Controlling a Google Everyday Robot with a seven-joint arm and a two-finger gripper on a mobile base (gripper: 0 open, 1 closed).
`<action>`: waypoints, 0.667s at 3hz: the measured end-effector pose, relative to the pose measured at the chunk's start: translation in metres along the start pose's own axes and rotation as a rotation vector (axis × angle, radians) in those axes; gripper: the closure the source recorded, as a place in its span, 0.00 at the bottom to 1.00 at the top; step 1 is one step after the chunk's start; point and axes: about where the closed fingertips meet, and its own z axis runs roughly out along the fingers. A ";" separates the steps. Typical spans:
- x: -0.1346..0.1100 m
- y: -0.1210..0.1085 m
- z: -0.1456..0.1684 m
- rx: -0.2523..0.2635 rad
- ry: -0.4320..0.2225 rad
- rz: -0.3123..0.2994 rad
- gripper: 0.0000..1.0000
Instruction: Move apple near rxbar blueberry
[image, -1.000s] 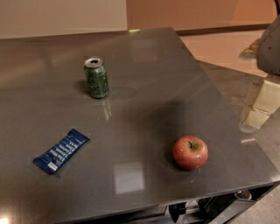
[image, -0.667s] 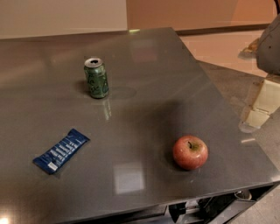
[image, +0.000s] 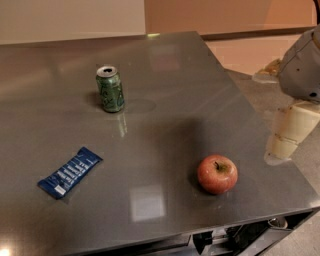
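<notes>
Pincer (image: 285, 142) first: it hangs at the right edge of the frame, a pale cream piece pointing down and to the left beneath the grey housing of the arm (image: 302, 65). It sits over the right border of the table (image: 200, 90), above and to the right of the apple (image: 217, 173) and well apart from it. It is wide open, and it holds nothing that shows. The single camera view looks down on the grey, glossy table, which fills most of the frame and carries three things. The apple, red with a yellowish patch round its dark stem, sits in the lower right part of the frame, near the table's front edge, with a soft shadow to its left. The rxbar blueberry (image: 70, 172) lies flat in the lower left, its dark blue wrapper angled so that its upper end points to the upper right; it is well apart from the apple, with bare table between them. A green soda can (image: 110, 89) stands upright in the upper left, apart from both, with its reflection showing on the table just below it. Dark hardware (image: 225, 240) shows under the front edge at the bottom of the frame.
</notes>
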 end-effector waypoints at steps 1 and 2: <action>-0.011 0.018 0.024 -0.061 -0.042 -0.071 0.00; -0.022 0.035 0.049 -0.103 -0.050 -0.148 0.00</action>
